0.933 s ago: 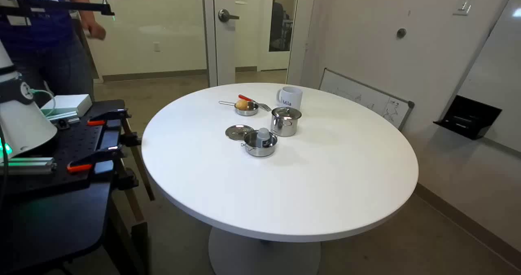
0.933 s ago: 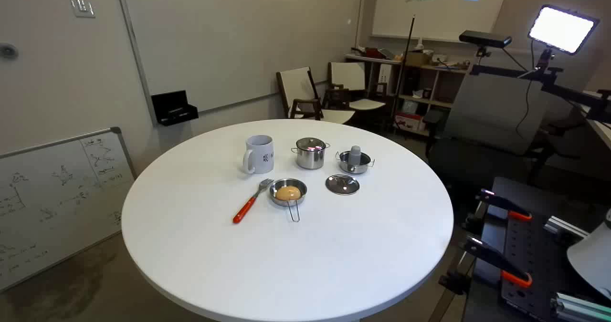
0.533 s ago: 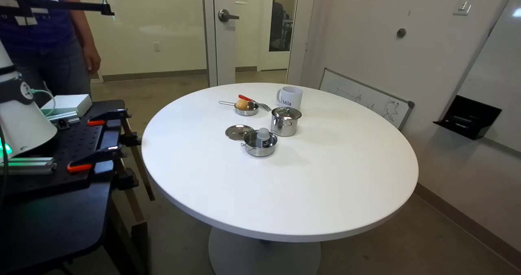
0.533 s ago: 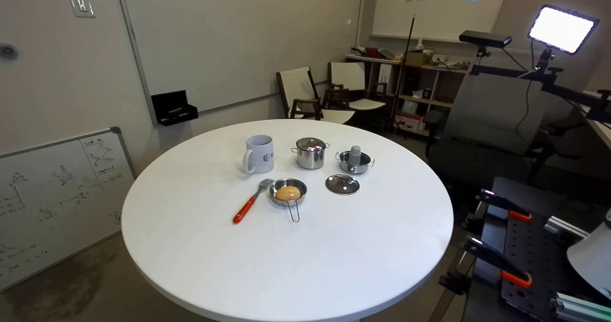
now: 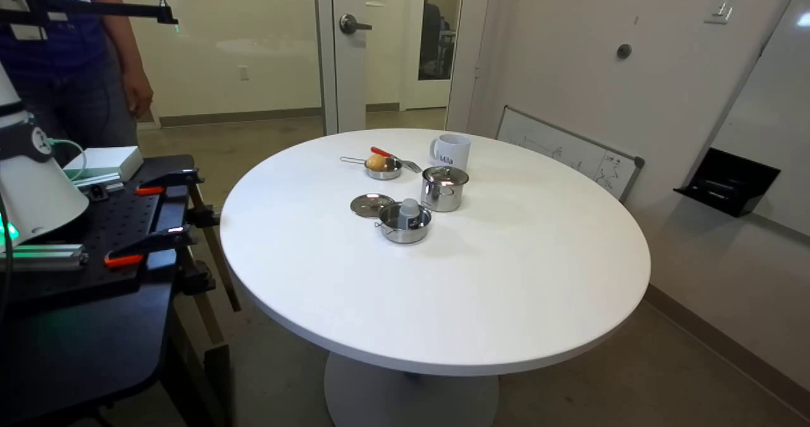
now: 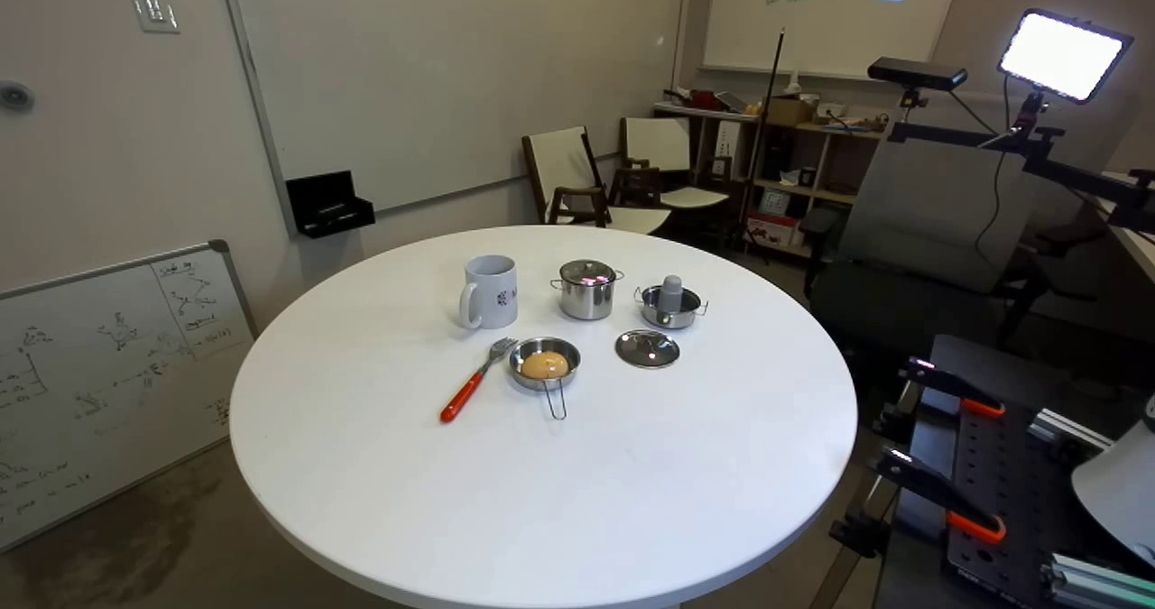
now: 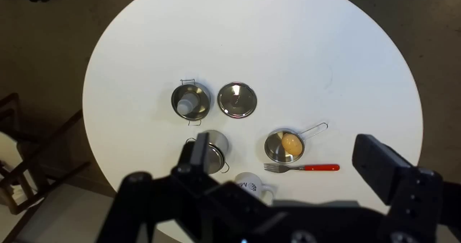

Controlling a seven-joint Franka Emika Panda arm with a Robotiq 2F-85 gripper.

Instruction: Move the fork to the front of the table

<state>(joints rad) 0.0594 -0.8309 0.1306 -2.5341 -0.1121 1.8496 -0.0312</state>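
Gripper (image 7: 280, 150) spread; fork (image 7: 306, 167) on tbl (image 7: 288, 52) below, btwn jaws (wrist vw).

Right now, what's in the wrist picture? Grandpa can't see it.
A red-handled fork lies beside a small pan on a round white table, beneath an open black gripper. A mug, a loose lid and two metal pots are nearby.

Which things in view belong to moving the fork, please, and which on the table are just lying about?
Part of the job:
fork
table
gripper, open

Just lying about:
mug
lidded pot
loose lid
small pan
egg-like thing inside
shallow pot
grey item inside
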